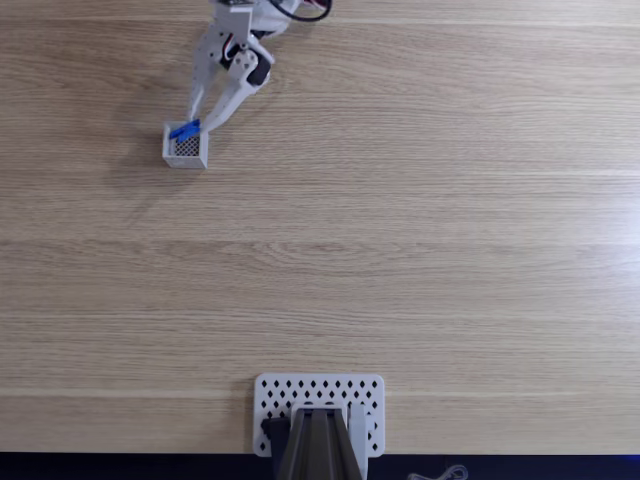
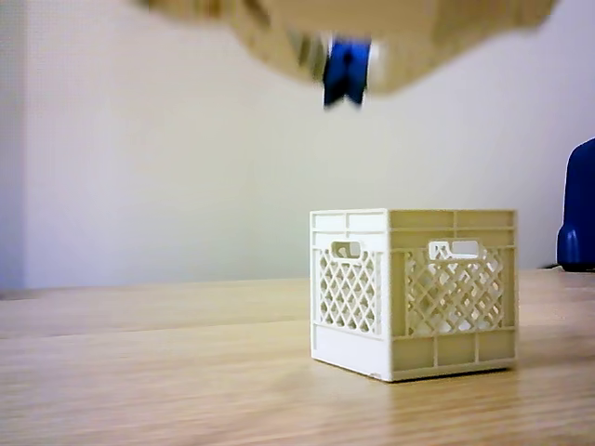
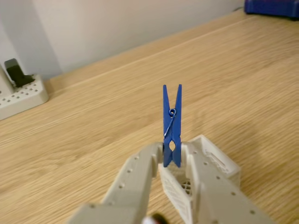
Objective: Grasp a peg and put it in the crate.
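Note:
My gripper is shut on the blue peg, which stands upright between the fingertips in the wrist view. Just below and behind the fingers sits the white crate. In the fixed view the peg hangs over the far left rim of the crate, with the gripper reaching down from the top of the picture. The other view, taken low on the table, has the peg held well above the crate, over its left part.
A white perforated plate with a dark mount lies at the near table edge; it is also at the left in the wrist view. A blue object stands at the far right. Bare wood surrounds the crate.

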Controlling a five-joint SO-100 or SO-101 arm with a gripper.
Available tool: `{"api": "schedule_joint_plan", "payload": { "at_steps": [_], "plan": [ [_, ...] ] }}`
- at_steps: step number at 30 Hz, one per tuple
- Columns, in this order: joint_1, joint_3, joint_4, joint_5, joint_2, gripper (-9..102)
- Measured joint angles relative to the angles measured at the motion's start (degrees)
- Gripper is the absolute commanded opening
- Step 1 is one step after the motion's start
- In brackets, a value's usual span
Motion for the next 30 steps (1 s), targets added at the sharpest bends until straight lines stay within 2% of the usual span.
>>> {"api": "schedule_joint_plan", "payload": {
  "at_steps": [15, 22, 24, 27, 30],
  "plan": [
    [3.3, -8.3, -0.5, 0.0, -9.3, 0],
    [3.3, -8.3, -0.5, 0.0, -9.3, 19],
    [3.3, -8.3, -0.5, 0.0, -9.3, 21],
    [3.3, -8.3, -0.5, 0.0, -9.3, 19],
    [3.3, -8.3, -0.5, 0.0, -9.3, 9]
  ]
}}
